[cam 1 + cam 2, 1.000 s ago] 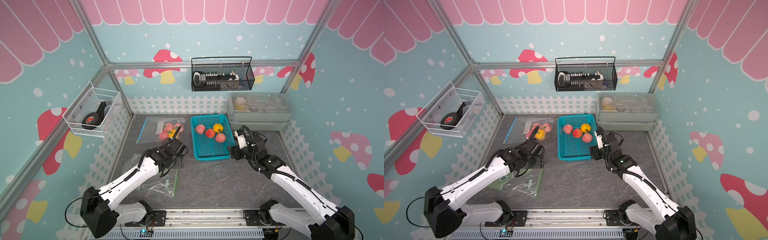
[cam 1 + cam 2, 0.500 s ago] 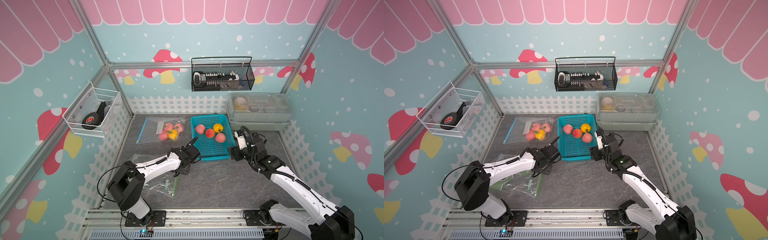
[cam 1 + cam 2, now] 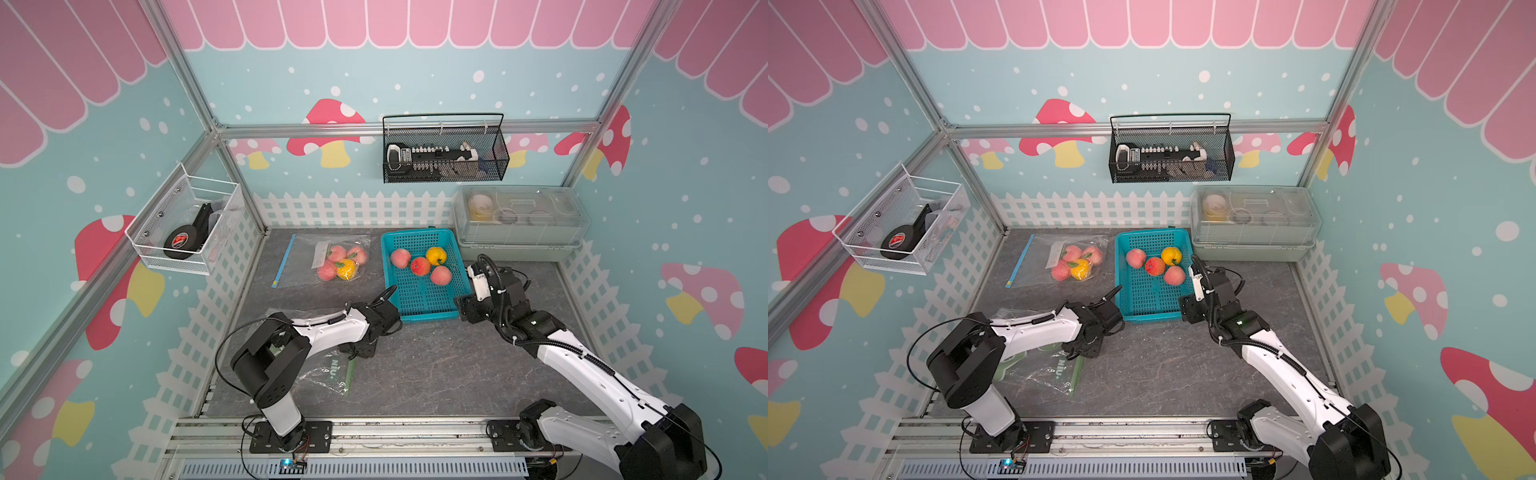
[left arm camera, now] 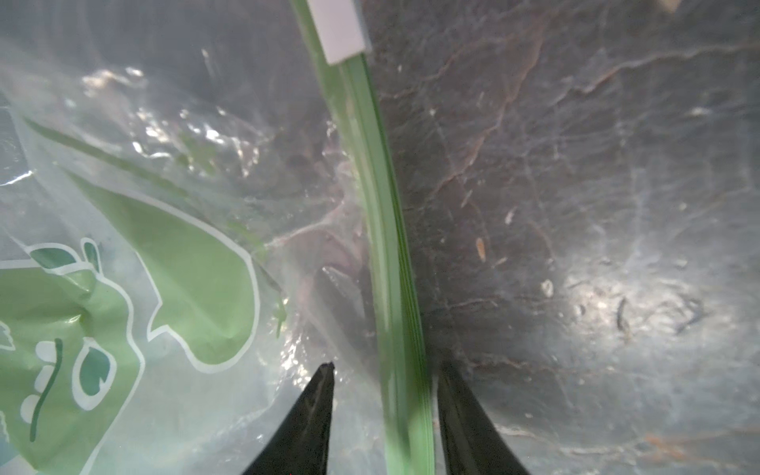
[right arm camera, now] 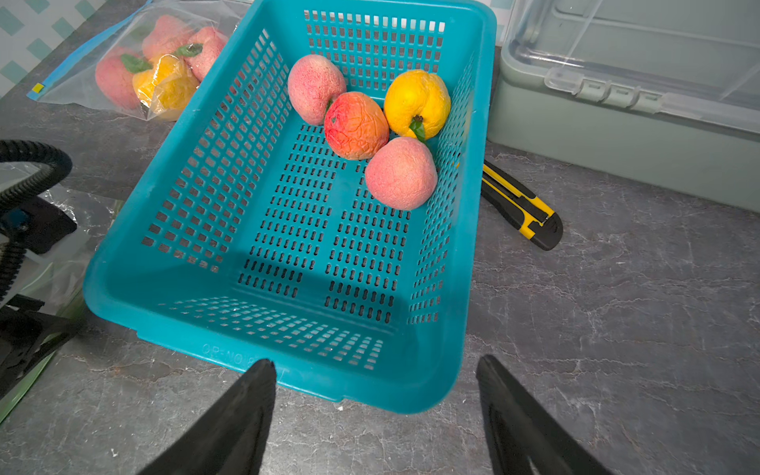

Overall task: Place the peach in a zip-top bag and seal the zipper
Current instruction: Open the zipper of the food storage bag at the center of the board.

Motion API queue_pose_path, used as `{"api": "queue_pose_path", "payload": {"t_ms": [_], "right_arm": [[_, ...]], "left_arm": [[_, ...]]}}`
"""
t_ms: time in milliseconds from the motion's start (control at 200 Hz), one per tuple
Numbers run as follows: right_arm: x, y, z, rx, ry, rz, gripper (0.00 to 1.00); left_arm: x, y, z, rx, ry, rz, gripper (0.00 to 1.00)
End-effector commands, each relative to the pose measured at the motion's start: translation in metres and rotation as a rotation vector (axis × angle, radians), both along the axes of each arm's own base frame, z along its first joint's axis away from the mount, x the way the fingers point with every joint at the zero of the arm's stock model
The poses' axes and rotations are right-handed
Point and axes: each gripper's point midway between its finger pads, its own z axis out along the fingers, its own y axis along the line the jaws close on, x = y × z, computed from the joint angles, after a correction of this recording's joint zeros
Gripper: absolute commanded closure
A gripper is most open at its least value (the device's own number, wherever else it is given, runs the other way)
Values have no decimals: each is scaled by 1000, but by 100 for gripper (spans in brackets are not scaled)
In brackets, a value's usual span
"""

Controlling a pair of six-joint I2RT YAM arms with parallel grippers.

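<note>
Top views: over the last second my left arm has swung away from the sealed bag of fruit [image 3: 332, 259] at the back. It has dropped the left claw [image 3: 363, 351] onto the zipper edge of the empty zip-top bag [image 3: 324, 374], which lies flat on the table [image 3: 436, 374] near the teal basket [image 3: 415, 316]. The right claw [image 3: 465, 309] has not moved and hangs at the basket's near corner. I read this as the bag-opening step just starting, with no peach in that bag yet.

Left wrist view: the two black fingertips [image 4: 325, 382] straddle the green zipper [image 4: 382, 205], one over the clear film and the other over bare table. They have been narrowing, but a gap still shows on the film side, so I would not call anything pinched yet. The white slider [image 4: 341, 28] sits farther along the strip, well clear of the tips. I cannot tell whether the strip is pressed closed here.

Right wrist view: the right claw is spread wide and empty, its tips just short of the basket's near rim. The nearest pink peach [image 5: 401, 172] lies toward the basket's far end, close to a side wall and touching a red-orange fruit. It is well ahead of the claw, with bare basket floor between. A utility knife [image 5: 522, 209] lies outside that wall.
</note>
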Motion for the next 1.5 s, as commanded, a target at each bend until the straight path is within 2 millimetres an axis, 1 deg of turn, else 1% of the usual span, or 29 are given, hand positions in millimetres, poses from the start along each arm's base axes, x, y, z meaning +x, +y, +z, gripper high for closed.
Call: {"api": "queue_pose_path", "payload": {"t_ms": [0,45,225,335,415,480,545,615,695,800,951,1181,1296,1496], "right_arm": [[2,0,-2,15,2,-11,21],[2,1,-4,16,6,-10,22],[3,3,-8,20,21,-5,22],[3,4,-8,23,25,-2,22],[3,4,-8,25,26,-1,21],[4,5,-8,28,27,1,21],[4,6,-8,32,29,1,22],[4,6,-9,34,33,2,21],[4,7,-9,36,35,4,22],[4,8,-9,39,35,7,22],[4,9,-8,44,37,10,22],[5,12,-8,54,45,15,22],[5,12,-9,58,48,14,22],[5,14,-9,63,56,22,22]], "left_arm": [[-1,5,-1,24,-23,18,59],[-1,5,-2,24,-19,17,59],[-3,8,-5,35,-16,16,69],[-3,7,-5,31,-14,18,77],[-3,8,-4,31,-20,19,80],[-2,8,-3,28,-26,18,85],[-2,8,-2,25,-31,19,94],[-3,8,-2,22,-34,19,100],[-3,8,-1,16,-33,17,100],[-2,7,5,-3,-52,22,100],[-1,12,13,-5,-91,39,83],[-12,21,9,-3,-80,64,69],[-15,25,9,10,-83,69,66],[-14,29,9,23,-99,82,67]]}}
